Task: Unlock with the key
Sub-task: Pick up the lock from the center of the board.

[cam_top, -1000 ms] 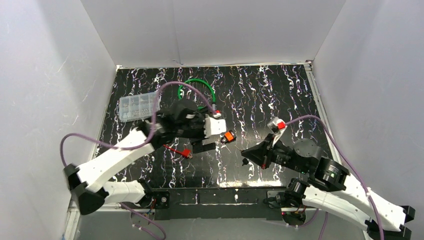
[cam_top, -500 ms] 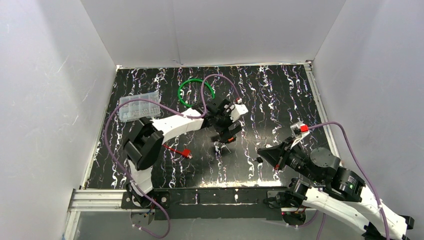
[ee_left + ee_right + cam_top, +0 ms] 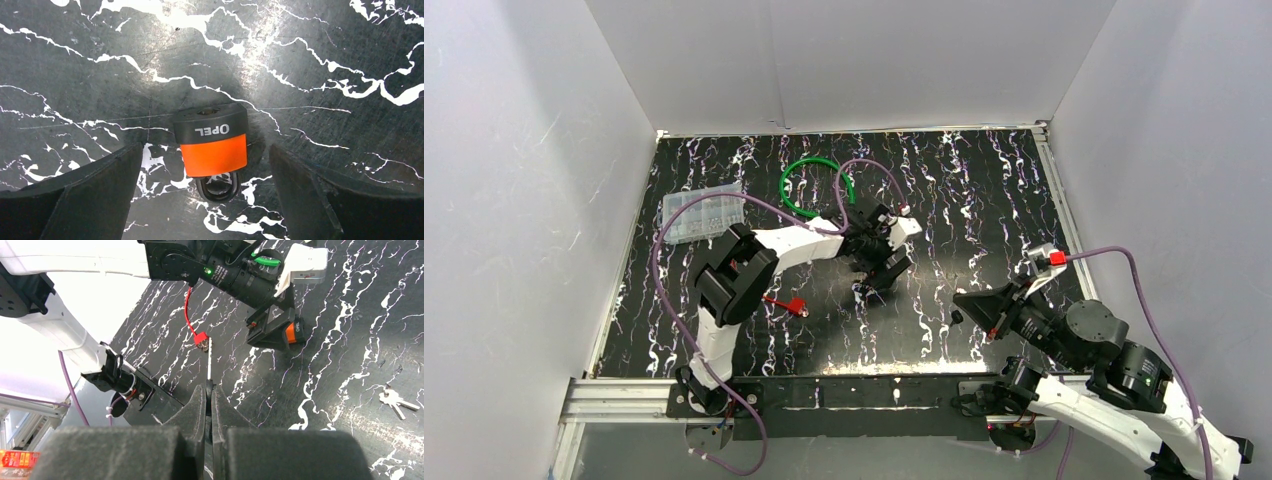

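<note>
Two wide-spread fingers of the left gripper [image 3: 206, 152] flank the padlock [image 3: 214, 147] mid-table [image 3: 984, 190], untouched. Its black cap points away from the wrist, shackle toward it. The right gripper [image 3: 209, 386] is pinched shut on the key [image 3: 209, 357], blade straight ahead.

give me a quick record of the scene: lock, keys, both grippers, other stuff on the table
padlock: orange and black, lying on the table
left gripper: open, one finger on each side of the padlock, not touching it
right gripper: shut on a thin pale strip, maybe a key seen edge-on
loose keys: on the table, away from both grippers
other: green ring, clear box, red tag
</note>
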You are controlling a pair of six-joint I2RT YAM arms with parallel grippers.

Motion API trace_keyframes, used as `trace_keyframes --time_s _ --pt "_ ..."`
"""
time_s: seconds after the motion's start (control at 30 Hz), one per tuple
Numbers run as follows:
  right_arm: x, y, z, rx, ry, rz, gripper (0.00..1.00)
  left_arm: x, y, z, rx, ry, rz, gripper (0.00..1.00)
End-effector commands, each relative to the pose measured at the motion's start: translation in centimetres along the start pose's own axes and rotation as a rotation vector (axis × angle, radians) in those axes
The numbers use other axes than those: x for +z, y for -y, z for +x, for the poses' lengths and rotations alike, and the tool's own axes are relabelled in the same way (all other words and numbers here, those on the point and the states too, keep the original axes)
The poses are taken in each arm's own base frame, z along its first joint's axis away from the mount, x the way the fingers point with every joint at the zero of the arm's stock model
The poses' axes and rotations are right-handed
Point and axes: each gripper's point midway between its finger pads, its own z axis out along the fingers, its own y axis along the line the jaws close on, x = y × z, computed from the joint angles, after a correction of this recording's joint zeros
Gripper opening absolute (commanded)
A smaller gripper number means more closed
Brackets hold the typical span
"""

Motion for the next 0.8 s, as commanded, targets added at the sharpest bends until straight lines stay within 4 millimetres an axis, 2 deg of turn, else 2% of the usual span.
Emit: trace_keyframes --time_s 0.0,0.17,0.23,0.3,0.4,0.57,0.77 --pt "-0.8 -0.3 -1.7 0.023 0.054 -0.002 0.01 0.7 0.4 0.0 0.015 -0.009 0.075 0.95" --pt "-1.0 0.1 -1.4 0.037 0.045 0.017 0.01 0.7 1.5 1.4 0.080 -0.013 0.183 0.54" --pt "-1.2 0.3 -1.3 0.048 0.046 0.024 0.01 -0.1 2.8 1.5 0.136 0.012 0.250 0.42" --pt "-1.3 0.6 -1.1 0.054 0.047 0.033 0.01 -1.4 4.6 2.0 0.196 0.025 0.337 0.30" --pt "-1.2 1.1 -0.6 0.066 0.043 0.046 0.01 -4.6 7.3 2.3 0.285 0.047 0.473 0.08" --pt "-0.4 1.1 0.8 0.079 0.005 0.042 0.01 -11.8 10.5 -0.1 0.399 0.127 0.591 0.00" --pt "0.5 0.1 1.7 0.077 -0.029 -0.010 0.01 -22.0 14.1 -4.6 0.676 0.409 0.579 0.00"
